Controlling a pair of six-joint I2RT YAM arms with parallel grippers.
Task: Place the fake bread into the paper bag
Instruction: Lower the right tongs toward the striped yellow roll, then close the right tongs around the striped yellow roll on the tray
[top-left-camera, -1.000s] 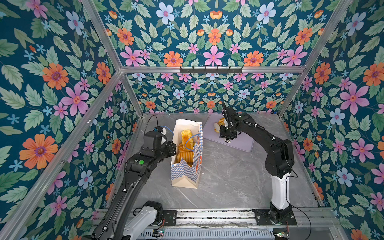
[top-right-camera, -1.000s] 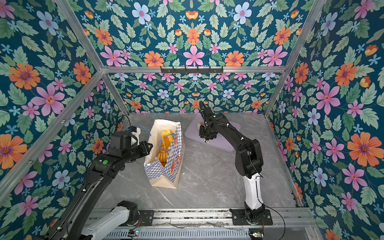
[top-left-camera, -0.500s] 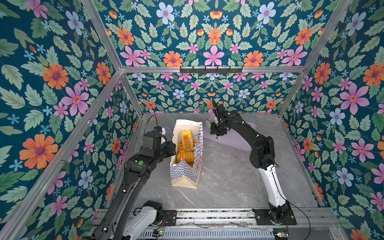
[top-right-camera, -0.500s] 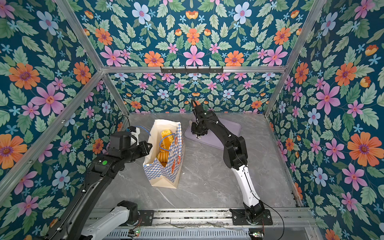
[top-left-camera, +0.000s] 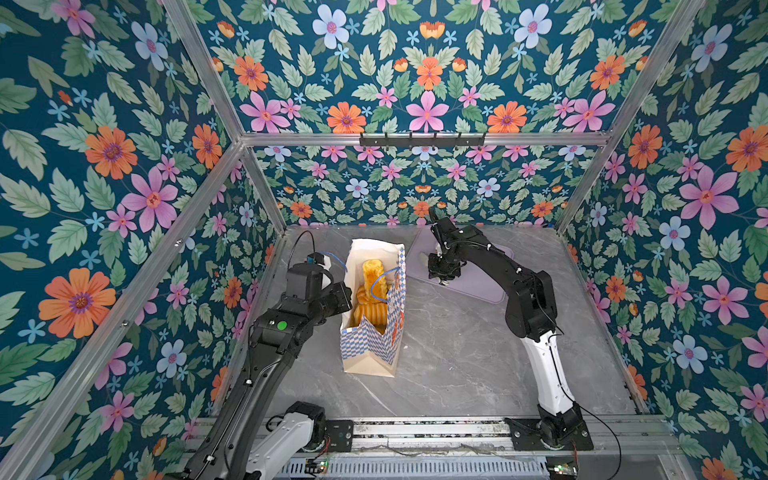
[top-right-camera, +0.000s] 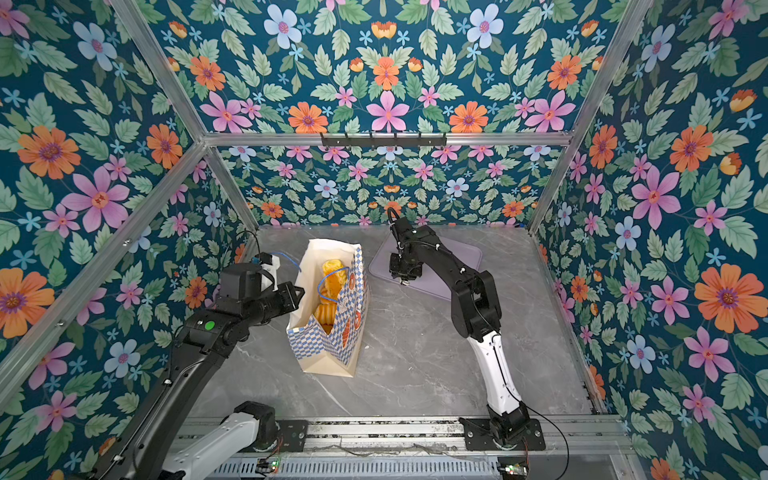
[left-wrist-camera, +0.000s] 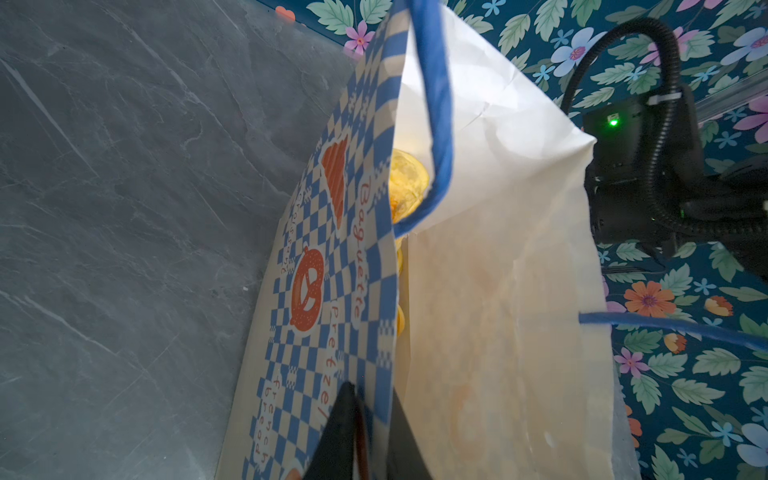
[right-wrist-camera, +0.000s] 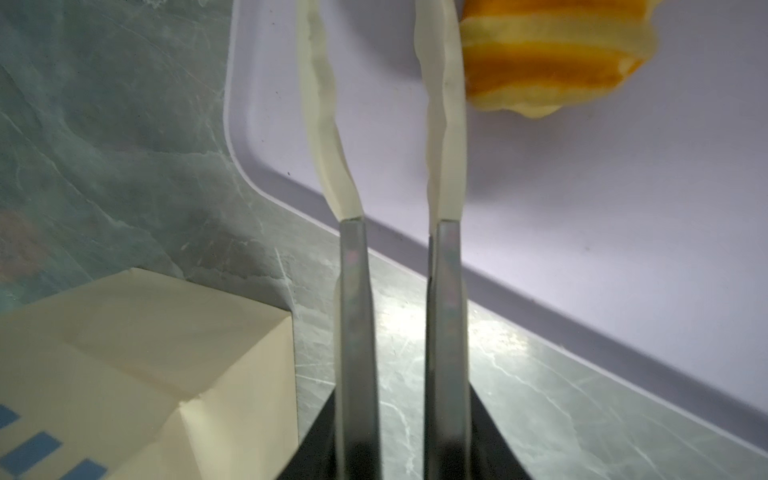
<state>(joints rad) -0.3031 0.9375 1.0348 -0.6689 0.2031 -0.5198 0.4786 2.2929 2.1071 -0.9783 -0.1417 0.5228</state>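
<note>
While the left gripper (left-wrist-camera: 372, 401) pinches the paper bag (left-wrist-camera: 324, 249) at its rim, the right gripper (right-wrist-camera: 374, 41) hangs over the purple mat, fingers parted, empty.

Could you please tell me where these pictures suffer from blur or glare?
Right wrist view: the fake bread and the right end effector's fingers look soft, with glare on the table. Left wrist view: the blue handle is smeared, the paper bag print readable. Both top views: sharp, evenly lit.

Fingertips of right hand (right-wrist-camera: 376, 25) and ridged fake bread (right-wrist-camera: 557, 54) cut by frame edge; paper bag (top-left-camera: 368, 349) hides lower pieces.
</note>
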